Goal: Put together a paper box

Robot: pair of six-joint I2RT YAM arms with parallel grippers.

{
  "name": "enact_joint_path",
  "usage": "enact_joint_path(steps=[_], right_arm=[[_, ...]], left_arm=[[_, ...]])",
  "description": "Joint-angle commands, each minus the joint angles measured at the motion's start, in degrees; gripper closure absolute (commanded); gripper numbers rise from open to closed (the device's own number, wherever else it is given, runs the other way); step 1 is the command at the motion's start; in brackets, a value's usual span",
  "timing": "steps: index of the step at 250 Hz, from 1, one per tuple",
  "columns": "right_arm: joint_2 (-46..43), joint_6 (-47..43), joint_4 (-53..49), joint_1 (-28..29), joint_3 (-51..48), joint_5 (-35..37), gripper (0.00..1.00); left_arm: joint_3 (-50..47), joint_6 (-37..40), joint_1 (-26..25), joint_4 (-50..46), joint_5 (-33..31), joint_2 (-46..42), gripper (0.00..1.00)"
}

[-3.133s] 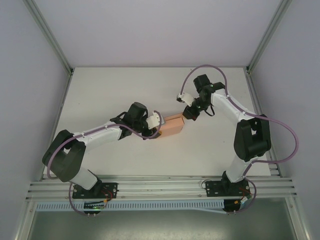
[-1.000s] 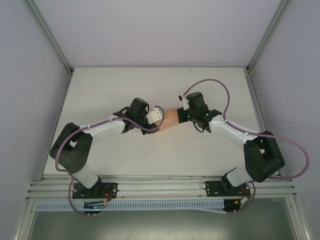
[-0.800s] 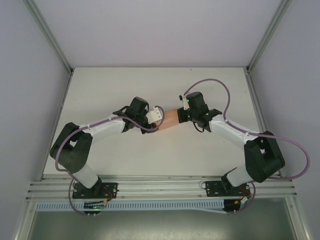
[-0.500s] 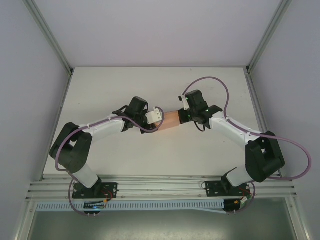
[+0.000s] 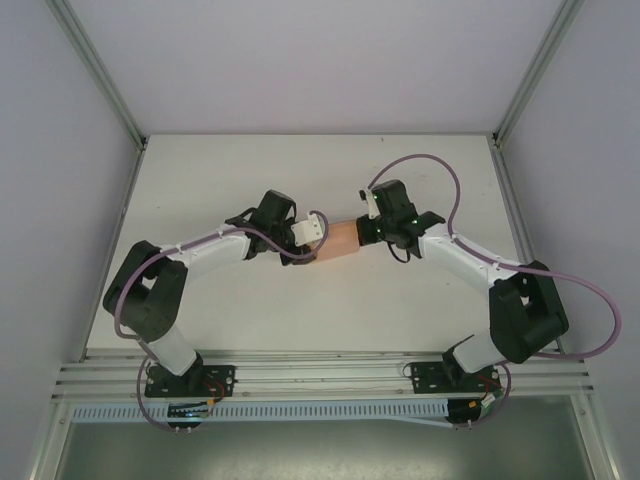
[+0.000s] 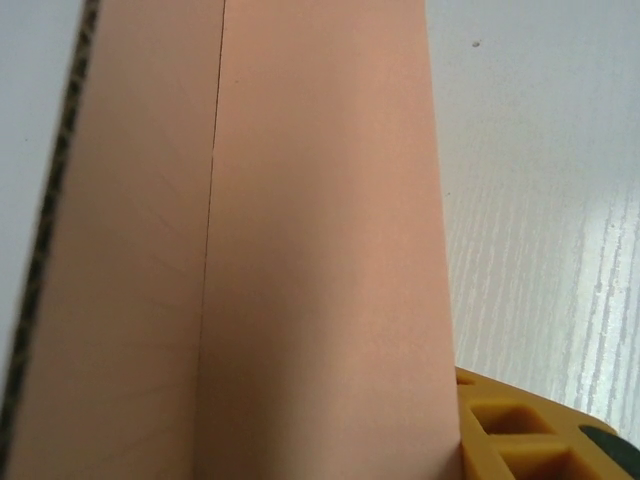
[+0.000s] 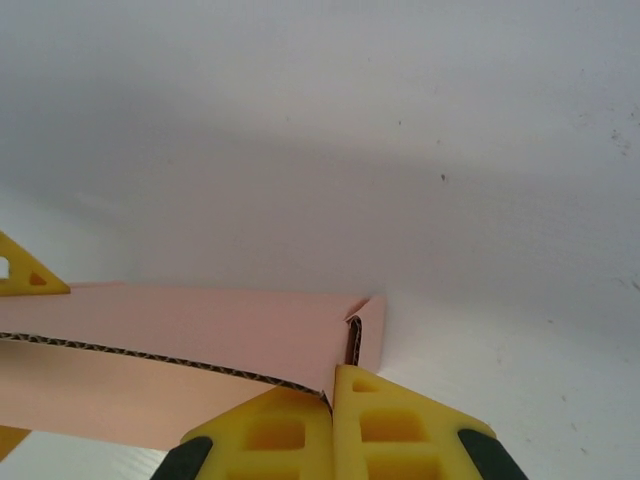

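Box point(image 5: 343, 238) at the middle of the bench point(image 5: 250, 180), between your two arms.
Long axis runs left to right, right end angled slightly toward the far side. Your left fingers point(image 6: 520, 430) pinch its left end. Your right fingers point(image 7: 400, 430) are pressed together, tips against its right end.

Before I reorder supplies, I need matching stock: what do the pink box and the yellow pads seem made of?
The paper box: thin corrugated card, matte salmon-pink; its cut edge shows dark wavy fluting. The yellow pads: probably moulded rubber or plastic, matte, with square recessed pockets; which of the two is unclear.
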Motion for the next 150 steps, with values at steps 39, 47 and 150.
enact_joint_path(steps=[39, 47, 150], right_arm=[[5.6, 7.7, -10.8, -0.6, -3.6, 1.5, 1.00], [5.6, 7.6, -11.9, -0.6, -3.6, 2.8, 1.00], [1.8, 10.1, -14.2, -4.7, 4.5, -13.2, 1.00]], left_arm=[[0.9, 1.4, 1.1, -5.6, -4.8, 3.1, 0.70], [0.7, 1.4, 1.2, -5.5, -4.5, 2.9, 0.70], [2.9, 3.1, 2.3, -8.0, -2.1, 3.6, 0.72]])
